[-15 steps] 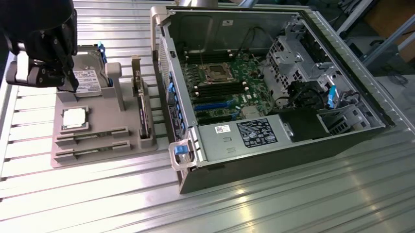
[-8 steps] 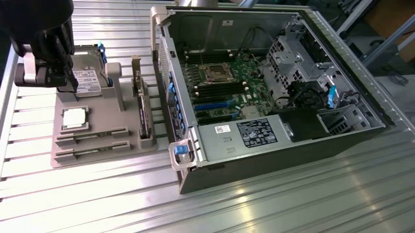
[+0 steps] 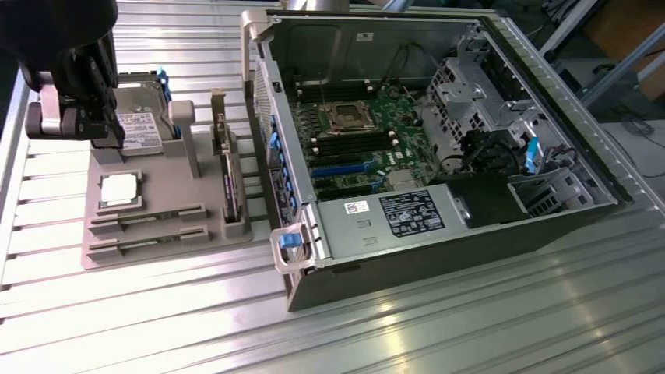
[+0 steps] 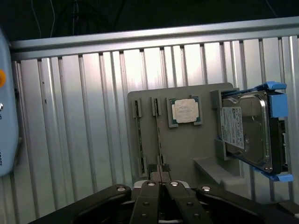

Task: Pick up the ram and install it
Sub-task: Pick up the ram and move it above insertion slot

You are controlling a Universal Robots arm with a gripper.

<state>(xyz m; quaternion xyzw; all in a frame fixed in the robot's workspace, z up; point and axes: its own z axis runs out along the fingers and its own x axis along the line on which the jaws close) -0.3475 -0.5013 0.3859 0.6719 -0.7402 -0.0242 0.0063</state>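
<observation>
Two ram sticks stand on edge in slotted holders at the near end of a grey fixture tray [image 3: 208, 226]. One ram stick [image 3: 146, 216] [image 4: 158, 135] lies nearer the CPU, the other ram stick [image 3: 146, 239] [image 4: 139, 140] beside it. My black gripper [image 3: 101, 128] [image 4: 161, 173] hangs above the tray's near end, over the ram sticks, still high above them. In the wrist view its fingers [image 4: 150, 186] meet at the middle, shut, with nothing held. The open computer case [image 3: 437, 140] shows dark memory slots [image 3: 338, 144] on the motherboard.
On the tray also sit a hard drive in a blue caddy [image 3: 140, 125] [image 4: 247, 133], a square silver CPU [image 3: 121, 189] [image 4: 185, 111] and an upright expansion card [image 3: 226, 175]. The ribbed metal table [image 3: 437, 327] stretches around them. A white device edge [image 4: 7, 107] borders the wrist view.
</observation>
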